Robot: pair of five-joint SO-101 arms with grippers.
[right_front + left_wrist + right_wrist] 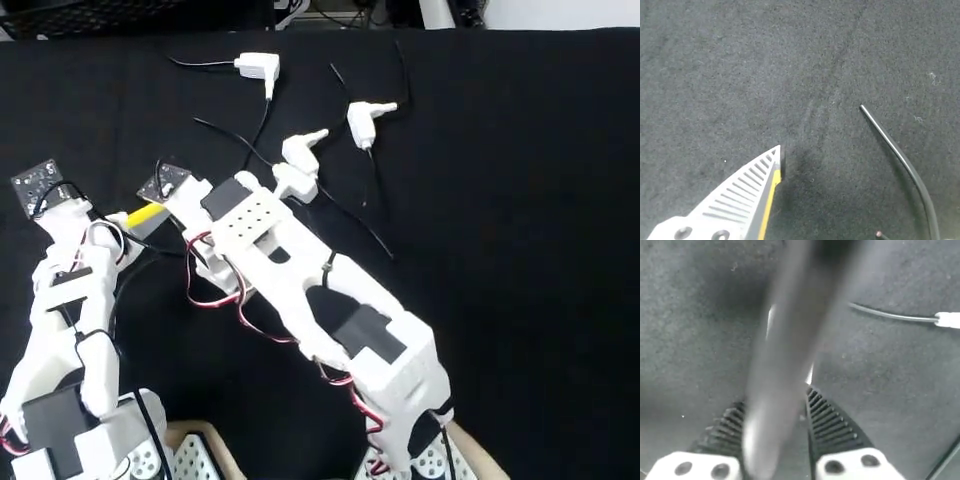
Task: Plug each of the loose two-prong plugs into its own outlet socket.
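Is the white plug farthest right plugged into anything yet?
Out. The plug lies loose on the black table, its prong end bare, no socket on it.

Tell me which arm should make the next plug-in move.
Right. The right pincer is shut with no plug to be seen in it, but is nearer the loose plugs. The left pincer holds nothing and sits over bare black cloth, farther from them.
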